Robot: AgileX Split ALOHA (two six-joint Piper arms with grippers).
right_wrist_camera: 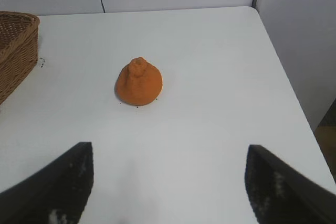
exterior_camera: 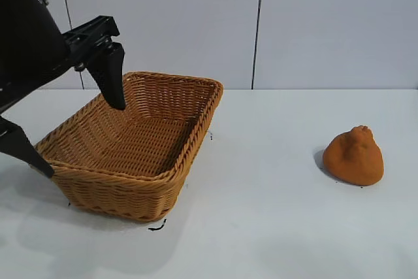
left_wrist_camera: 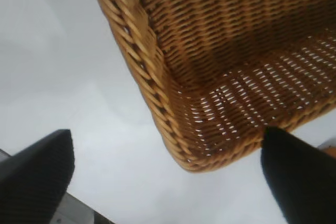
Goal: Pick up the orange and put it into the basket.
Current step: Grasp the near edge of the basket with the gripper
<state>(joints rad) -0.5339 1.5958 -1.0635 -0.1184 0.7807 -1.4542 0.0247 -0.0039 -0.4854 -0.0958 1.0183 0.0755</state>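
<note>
I am looking over the white surface [exterior_camera: 274, 227], where the wicker basket [exterior_camera: 189, 142] is sitting at the left and the orange [exterior_camera: 353, 156] is resting far off to the right, upright on its broad base with the knobby top up, untouched. My left gripper [exterior_camera: 72, 129] is hanging over the basket's left end, its fingers [exterior_camera: 111, 76] spread wide with nothing between them, one over the inside and one outside the near-left rim. That is the wrong end of the scene, I judge. My right gripper [right_wrist_camera: 168, 182] is sitting parked, fingers well apart and empty, with the orange straight ahead between their lines but well short of them. To do this step well, I am thinking of straddling the orange's broad base rather than its narrow top, closing only once both fingers are flanking it.
</note>
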